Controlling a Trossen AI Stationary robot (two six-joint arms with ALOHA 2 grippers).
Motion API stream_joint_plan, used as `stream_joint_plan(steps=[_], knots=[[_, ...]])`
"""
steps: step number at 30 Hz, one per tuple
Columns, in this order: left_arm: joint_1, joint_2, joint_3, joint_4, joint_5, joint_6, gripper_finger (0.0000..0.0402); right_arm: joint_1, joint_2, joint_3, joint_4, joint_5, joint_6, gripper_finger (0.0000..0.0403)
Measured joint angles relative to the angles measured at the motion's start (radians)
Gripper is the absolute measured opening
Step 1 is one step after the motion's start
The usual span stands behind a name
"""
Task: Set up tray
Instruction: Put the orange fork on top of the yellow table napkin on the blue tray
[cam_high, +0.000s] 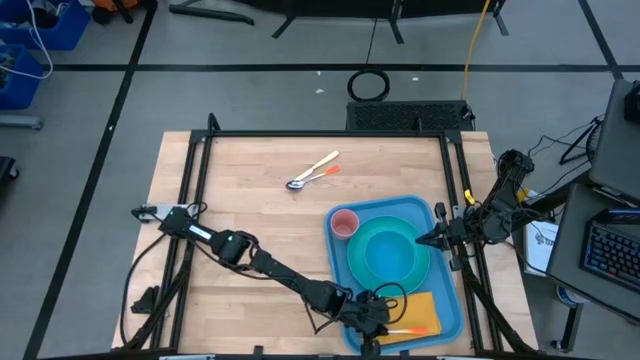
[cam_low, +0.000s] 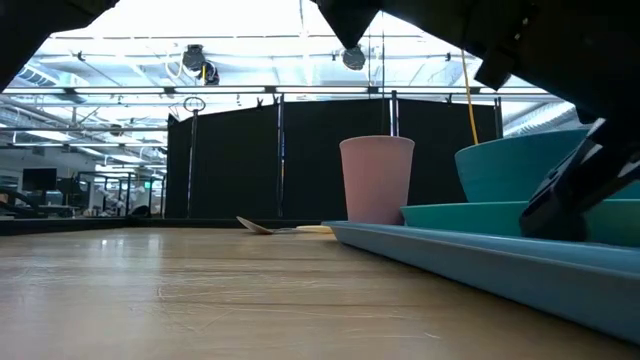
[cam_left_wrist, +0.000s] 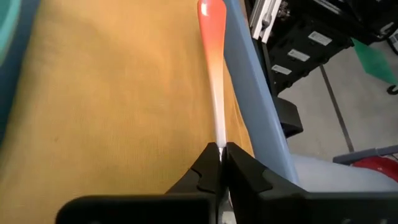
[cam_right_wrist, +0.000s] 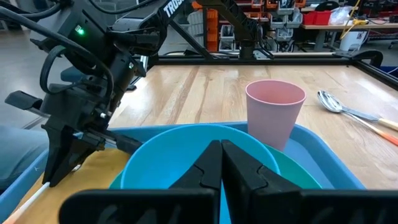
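Down at the table's near right corner, under the high camera: the tray (cam_high: 442, 215), big, blue, low-rimmed, lying flat on the wooden table (cam_high: 250, 200). On it a round turquoise plate (cam_high: 385, 252) with a blue bowl (cam_right_wrist: 186, 155) sitting in it, and a pink cup (cam_high: 344, 224) upright at the tray's far left corner, just beside the plate. Along the tray's near end, a yellow-orange napkin (cam_high: 425, 310) spread flat.

Over that napkin now, the left gripper (cam_high: 372, 322), arm stretched long and diagonal across the wood. Fingers pinched tight on a utensil (cam_left_wrist: 213, 74) with a white shaft and orange-red tip, held low along the napkin, close beside the tray's raised rim. Working end of that utensil hidden between the fingers, so no telling what kind.

Off at the tray's right edge, the right gripper (cam_high: 432, 239), pointing in across the rim at the bowl, fingers pressed together and holding nothing.

Farther out on bare wood, well apart from the tray: a metal spoon (cam_high: 298, 182) and beside it a second utensil with an orange end (cam_high: 328, 171), heads together, handles spreading apart.

From table level: cup (cam_low: 377, 180) and bowl (cam_low: 515, 170) standing up over the tray's rim (cam_low: 470, 255).
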Motion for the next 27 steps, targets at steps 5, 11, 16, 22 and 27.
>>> stream_joint_plan(steps=[5,11,16,22,27], knots=[[0.001,0.003,-0.001,0.019,0.011,0.016,0.0021,0.0,0.0,0.0,0.0,-0.001,0.0,0.0],[0.0,0.003,-0.001,0.02,0.003,0.029,0.001,0.0,0.0,0.0,0.0,-0.001,0.0,0.0],[0.0,0.003,-0.001,0.021,0.015,0.02,0.0051,0.0,0.0,0.0,-0.001,-0.001,0.0,0.0],[0.0,0.003,-0.002,0.037,0.017,0.026,0.007,0.0,0.0,0.0,-0.001,-0.002,0.0,0.0],[0.0,0.001,-0.002,0.057,0.05,0.052,0.0072,0.0,0.0,0.0,0.004,-0.002,0.11,0.0]])
